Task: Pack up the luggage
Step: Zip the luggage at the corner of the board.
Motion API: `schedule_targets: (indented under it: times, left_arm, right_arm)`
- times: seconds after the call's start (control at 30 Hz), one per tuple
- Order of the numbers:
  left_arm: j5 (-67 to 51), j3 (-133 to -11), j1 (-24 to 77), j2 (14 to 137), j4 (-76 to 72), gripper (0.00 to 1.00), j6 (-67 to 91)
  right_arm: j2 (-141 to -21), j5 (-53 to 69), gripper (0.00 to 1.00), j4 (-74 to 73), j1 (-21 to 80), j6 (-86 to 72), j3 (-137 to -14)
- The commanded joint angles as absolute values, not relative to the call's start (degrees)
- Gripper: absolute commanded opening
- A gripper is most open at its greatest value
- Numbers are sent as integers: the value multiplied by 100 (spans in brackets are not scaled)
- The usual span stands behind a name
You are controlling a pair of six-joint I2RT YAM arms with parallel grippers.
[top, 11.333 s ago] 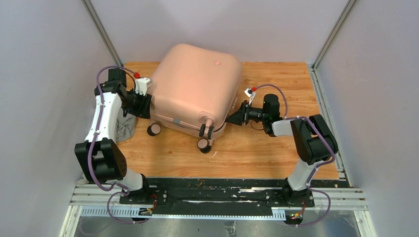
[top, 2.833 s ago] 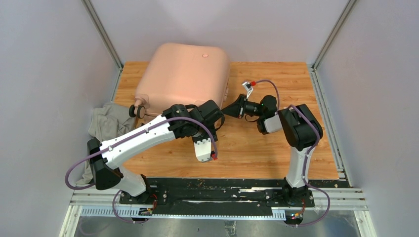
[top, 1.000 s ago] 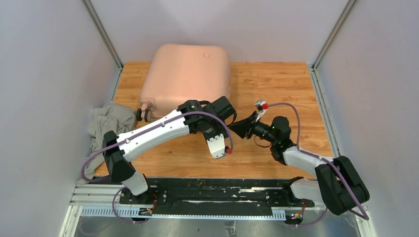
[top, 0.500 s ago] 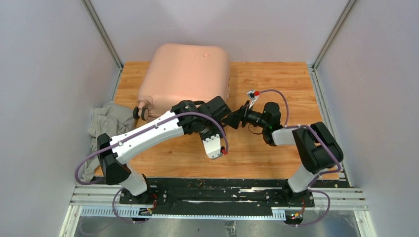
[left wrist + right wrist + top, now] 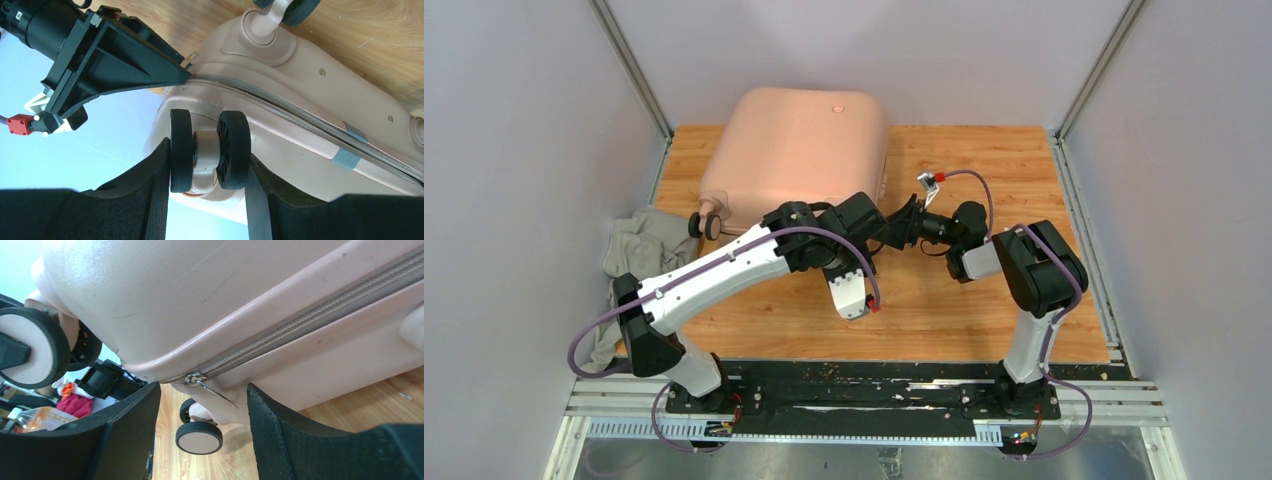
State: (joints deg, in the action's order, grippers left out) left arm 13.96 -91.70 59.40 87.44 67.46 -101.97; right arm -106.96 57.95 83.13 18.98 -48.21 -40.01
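Note:
The luggage (image 5: 799, 150), a pale pink hard-shell suitcase, lies closed at the back left of the wooden table. My left gripper (image 5: 871, 220) reaches across to its near right corner. In the left wrist view the gripper (image 5: 209, 152) is shut on a double spinner wheel (image 5: 232, 145). My right gripper (image 5: 898, 230) is at the same corner. In the right wrist view it (image 5: 202, 387) is open, with the metal zipper pull (image 5: 216, 391) hanging between its fingers, not gripped. The grey zipper (image 5: 310, 320) runs closed along the seam.
A crumpled grey cloth (image 5: 639, 250) lies at the table's left edge beside the left arm. Another spinner wheel (image 5: 704, 225) sticks out at the suitcase's near left corner. Grey walls close in on both sides and the back.
My right gripper has moved up and left, close to the suitcase corner and zipper. My left gripper still holds the wheel, and the suitcase has shifted slightly.

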Motion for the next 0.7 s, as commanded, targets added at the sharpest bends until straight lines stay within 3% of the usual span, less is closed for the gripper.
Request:
schedule_targets:
  times: [0.0,0.2,0.67]
  left_arm:
    - [2598,-10019,5866,8532,6168,0,-9883]
    - [2619,-10105,5868,8595,6161,0,-9936]
    - [2597,-9891,5870,8307,6179,0,-9980]
  right_arm:
    - [-10701,6097,66,9149,1967,-5206,-4133]
    - [-10574,6169,55,9137,1979,-5287,-4166]
    - [-10702,5853,13,8852,1933,-5247,-4568]
